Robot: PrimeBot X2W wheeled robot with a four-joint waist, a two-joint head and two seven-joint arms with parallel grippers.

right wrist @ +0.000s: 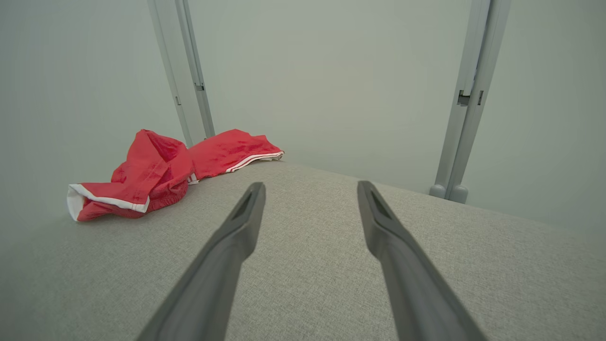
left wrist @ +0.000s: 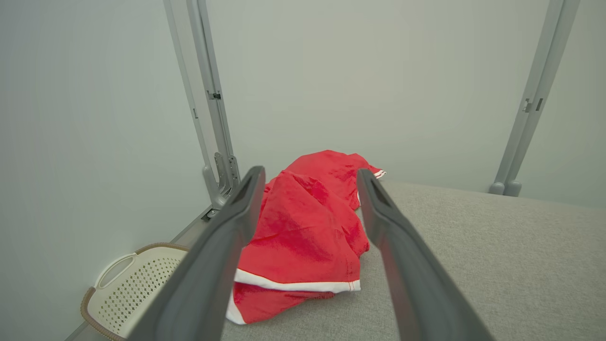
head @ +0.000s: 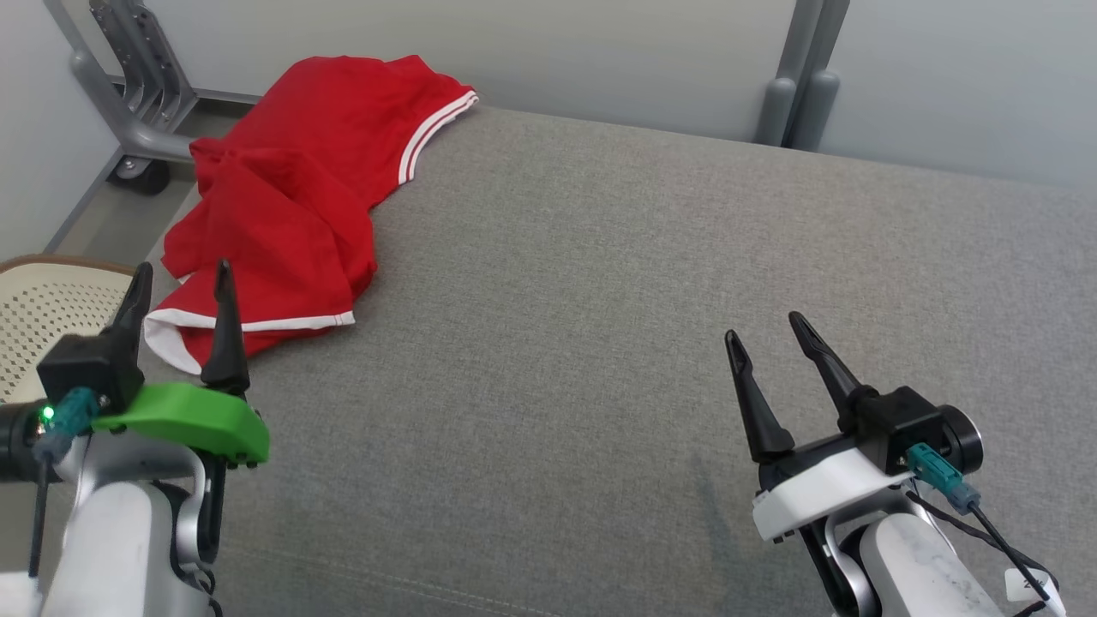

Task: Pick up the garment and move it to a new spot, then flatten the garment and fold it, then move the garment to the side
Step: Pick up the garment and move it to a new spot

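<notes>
The garment (head: pixel 296 184) is red with white trim, lying crumpled along the far left edge of the grey padded surface (head: pixel 643 326). It shows bunched ahead of the fingers in the left wrist view (left wrist: pixel 303 232) and off to the left in the right wrist view (right wrist: pixel 156 173). My left gripper (head: pixel 182 278) hovers open at the lower left, its fingertips just short of the garment's near white hem, nothing between them. At the lower right my right gripper (head: pixel 764 330) stands open over bare fabric, far from the garment.
A cream perforated basket (head: pixel 47 313) sits on the floor off the surface's left edge, also in the left wrist view (left wrist: pixel 132 284). Grey metal frame posts (head: pixel 801 86) and a wheeled bracket (head: pixel 137 94) stand behind, against a pale wall.
</notes>
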